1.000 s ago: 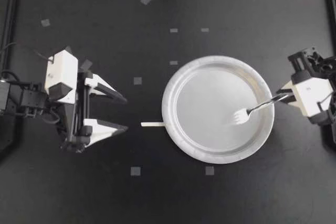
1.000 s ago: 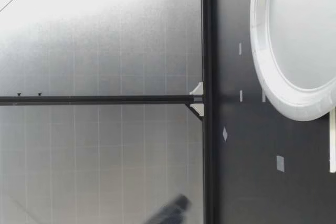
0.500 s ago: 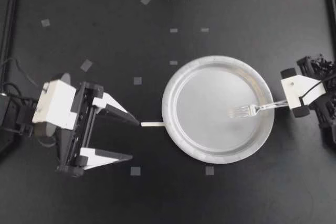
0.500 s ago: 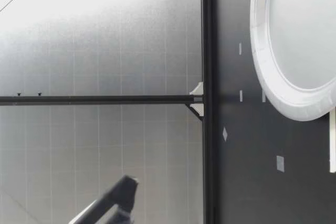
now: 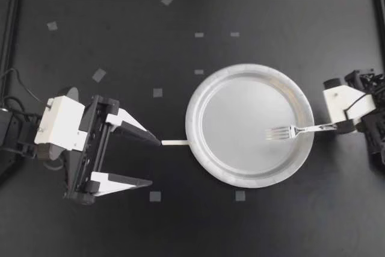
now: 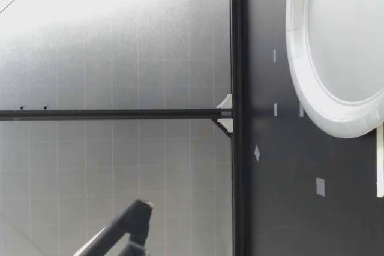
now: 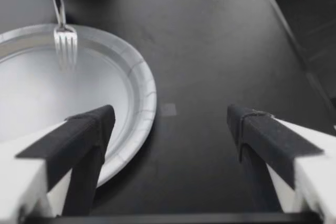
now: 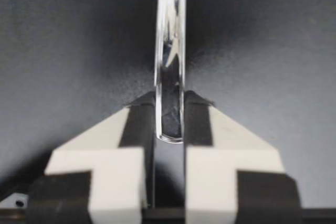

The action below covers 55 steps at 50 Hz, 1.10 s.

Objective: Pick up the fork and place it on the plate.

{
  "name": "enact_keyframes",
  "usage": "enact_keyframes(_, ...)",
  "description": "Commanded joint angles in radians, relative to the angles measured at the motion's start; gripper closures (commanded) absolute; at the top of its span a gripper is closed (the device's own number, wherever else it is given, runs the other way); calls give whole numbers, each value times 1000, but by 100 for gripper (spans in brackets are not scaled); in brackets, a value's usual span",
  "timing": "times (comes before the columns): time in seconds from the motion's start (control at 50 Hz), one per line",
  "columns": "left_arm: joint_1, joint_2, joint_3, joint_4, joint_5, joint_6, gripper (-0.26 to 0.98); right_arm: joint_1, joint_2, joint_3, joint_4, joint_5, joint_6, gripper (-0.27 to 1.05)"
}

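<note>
The left end effector (image 5: 150, 161) stands open over the bare black tabletop (image 5: 120, 40), its two fingers spread wide and holding nothing, apart from the paper plate (image 5: 194, 106). A thin white strip (image 5: 174, 142) lies on the tabletop, touching the plate's rim on the side toward that arm, just beside one fingertip. The right end effector (image 5: 338, 126) is closed on the handle end of the metal fork (image 5: 295, 130). In the right wrist view both pads (image 8: 139, 124) press the handle (image 8: 169, 51) from opposite sides. The fork runs from that grip across the plate's rim, with its tines over the plate's flat inner area on the side toward the right arm. The left wrist view shows the tines (image 7: 64, 40) low over the plate (image 7: 142, 93), ahead of the open fingers (image 7: 86, 129); whether they touch the surface cannot be determined. Small grey tape squares (image 5: 156, 196) are scattered on the tabletop. In the low view the plate's rim (image 6: 300, 58) and a dark arm part (image 6: 129, 223) appear.
</note>
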Motion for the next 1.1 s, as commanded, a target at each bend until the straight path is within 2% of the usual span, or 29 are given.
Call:
enact_keyframes(0.0, -2, -3, -8, 3, -18, 0, -6, -6, 83, -32, 2, -20, 0, 88)
enact_keyframes(0.28, -12, -8, 14, 3, -18, -3, -6, -6, 227, -86, 3, -44, -12, 88)
enact_keyframes(0.62, -12, -15, 38, 3, -44, -3, -6, -6, 164, -94, 2, -44, -3, 86)
enact_keyframes(0.7, -12, -17, 41, 3, -51, -5, -6, -6, 146, -91, 2, -38, -2, 78)
enact_keyframes(0.74, -12, -17, 43, 3, -52, -5, -6, -6, 138, -87, 2, -38, 0, 68)
enact_keyframes(0.82, -12, -18, 43, 3, -54, -8, -6, -6, 138, -84, 2, -38, 2, 48)
enact_keyframes(0.9, -12, -18, 44, 3, -54, -11, -6, -6, 147, -84, 2, -44, 2, 21)
enact_keyframes(0.94, -12, -20, 44, 3, -54, -12, -6, -6, 149, -86, 2, -46, 2, 12)
enact_keyframes(1.08, -12, -20, 44, 3, -54, -12, -6, -6, 140, -86, 2, -48, 2, 16)
